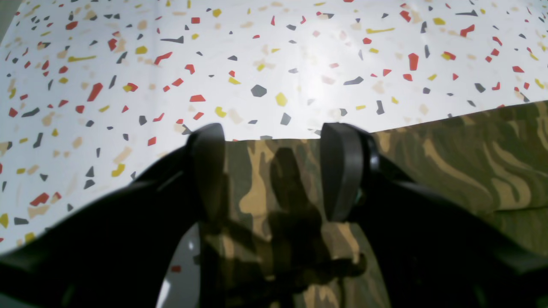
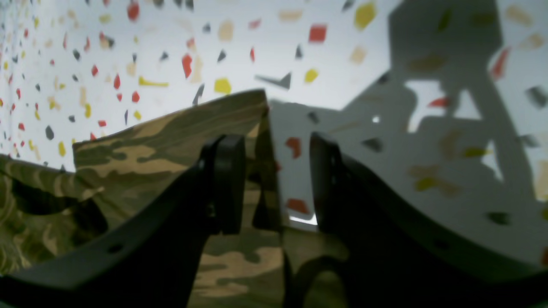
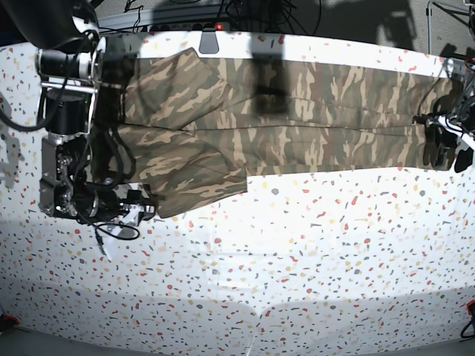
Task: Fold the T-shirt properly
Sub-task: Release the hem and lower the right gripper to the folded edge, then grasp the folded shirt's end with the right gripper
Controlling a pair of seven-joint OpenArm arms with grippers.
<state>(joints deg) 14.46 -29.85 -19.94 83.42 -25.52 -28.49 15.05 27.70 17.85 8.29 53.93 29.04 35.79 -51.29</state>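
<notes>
The T-shirt (image 3: pixel 282 111) lies across the top of the base frame, with both the left gripper (image 1: pixel 274 171) and right gripper (image 2: pixel 274 184) spread over its edges.

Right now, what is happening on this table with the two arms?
A two-armed robot is folding a camouflage T-shirt lying stretched across the speckled table. The left gripper hangs open over one edge of the cloth. The right gripper is open at a sleeve corner at the other end. Neither grips the shirt.
</notes>
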